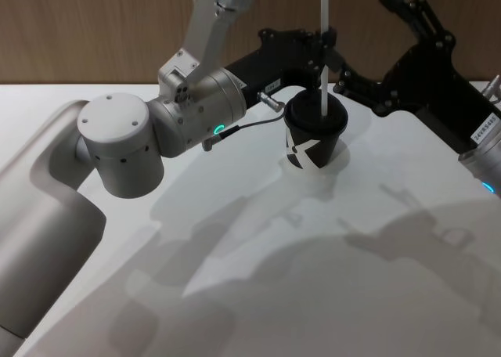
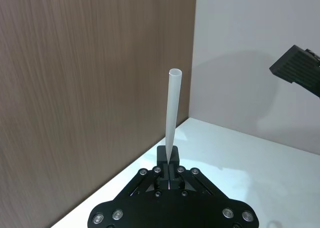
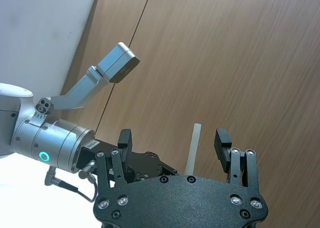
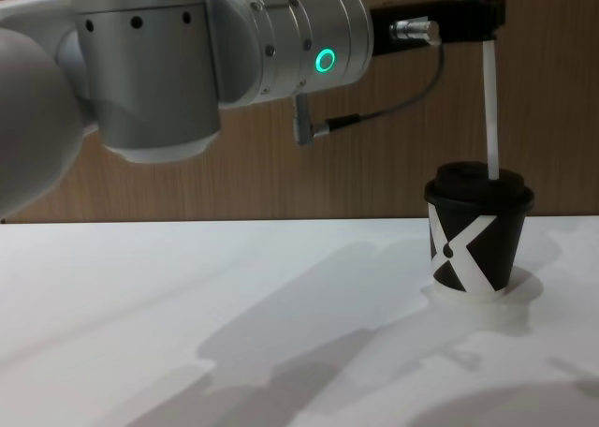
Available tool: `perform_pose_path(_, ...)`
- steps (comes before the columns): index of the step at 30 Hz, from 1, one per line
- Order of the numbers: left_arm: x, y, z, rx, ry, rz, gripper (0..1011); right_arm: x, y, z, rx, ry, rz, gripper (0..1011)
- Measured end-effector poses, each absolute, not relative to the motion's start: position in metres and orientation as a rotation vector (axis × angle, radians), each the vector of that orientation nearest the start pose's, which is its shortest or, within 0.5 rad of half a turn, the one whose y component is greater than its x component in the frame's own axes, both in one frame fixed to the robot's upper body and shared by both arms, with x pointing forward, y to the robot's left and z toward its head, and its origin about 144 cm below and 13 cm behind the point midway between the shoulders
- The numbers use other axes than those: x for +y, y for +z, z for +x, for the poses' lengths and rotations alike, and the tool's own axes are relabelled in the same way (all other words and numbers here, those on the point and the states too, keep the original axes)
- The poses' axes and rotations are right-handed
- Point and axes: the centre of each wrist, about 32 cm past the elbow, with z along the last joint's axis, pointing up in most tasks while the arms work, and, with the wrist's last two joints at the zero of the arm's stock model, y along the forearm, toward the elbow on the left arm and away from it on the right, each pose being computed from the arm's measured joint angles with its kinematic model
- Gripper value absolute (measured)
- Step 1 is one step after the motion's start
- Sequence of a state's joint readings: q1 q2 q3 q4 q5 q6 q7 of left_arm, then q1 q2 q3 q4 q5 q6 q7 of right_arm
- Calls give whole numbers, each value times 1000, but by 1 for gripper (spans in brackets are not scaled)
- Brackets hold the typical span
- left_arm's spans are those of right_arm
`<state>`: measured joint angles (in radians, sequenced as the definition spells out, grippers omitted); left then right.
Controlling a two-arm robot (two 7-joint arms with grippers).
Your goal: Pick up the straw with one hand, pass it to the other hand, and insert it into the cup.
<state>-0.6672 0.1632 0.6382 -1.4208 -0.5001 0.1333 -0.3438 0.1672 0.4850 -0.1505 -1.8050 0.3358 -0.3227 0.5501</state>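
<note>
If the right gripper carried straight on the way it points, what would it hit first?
Likely the straw, held upright by the left gripper; it lies in line with the right gripper, between its open fingers, though depth is unclear.

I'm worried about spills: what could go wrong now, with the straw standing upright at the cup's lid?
The left gripper pinches the straw well above the cup; pushing down off-centre could bend it or tip the cup. The open right gripper sits near the cup and might knock it.

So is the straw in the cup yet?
In: held by the left gripper, the thin white straw stands upright, lower end entering the black paper cup through its lid.
</note>
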Motion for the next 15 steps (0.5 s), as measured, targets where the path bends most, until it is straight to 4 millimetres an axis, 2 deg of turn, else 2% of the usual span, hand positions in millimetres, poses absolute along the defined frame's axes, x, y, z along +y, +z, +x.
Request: perform_pose_path(15, 91, 1304, 570, -105, 607, -109, 8, -289, 1279, 480, -629, -740, 218, 1001)
